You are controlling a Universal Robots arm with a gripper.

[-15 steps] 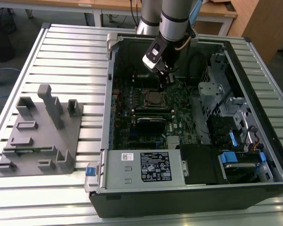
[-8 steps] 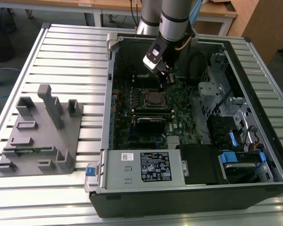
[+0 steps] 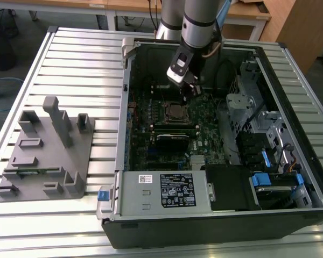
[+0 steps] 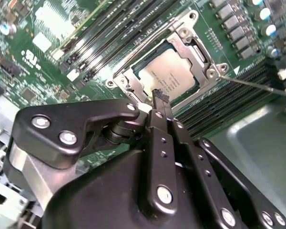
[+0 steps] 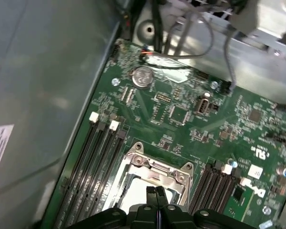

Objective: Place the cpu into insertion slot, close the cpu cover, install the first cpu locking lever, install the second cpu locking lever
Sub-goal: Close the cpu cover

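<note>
Though gripper (image 3: 196,90) hovers, second wrist view reveals cpu (image 4: 169,76) (seated).

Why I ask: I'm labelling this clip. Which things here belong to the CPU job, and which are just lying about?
Job: cpu, seated; cpu cover, down over it; locking lever; gripper, fingers shut.
Lying about: power supply box; grey holder rack; memory slots; coin battery.

cpu (image 4: 169,74) inside cpu cover (image 4: 199,53) frame, memory slots (image 4: 105,33) on both sides
</note>
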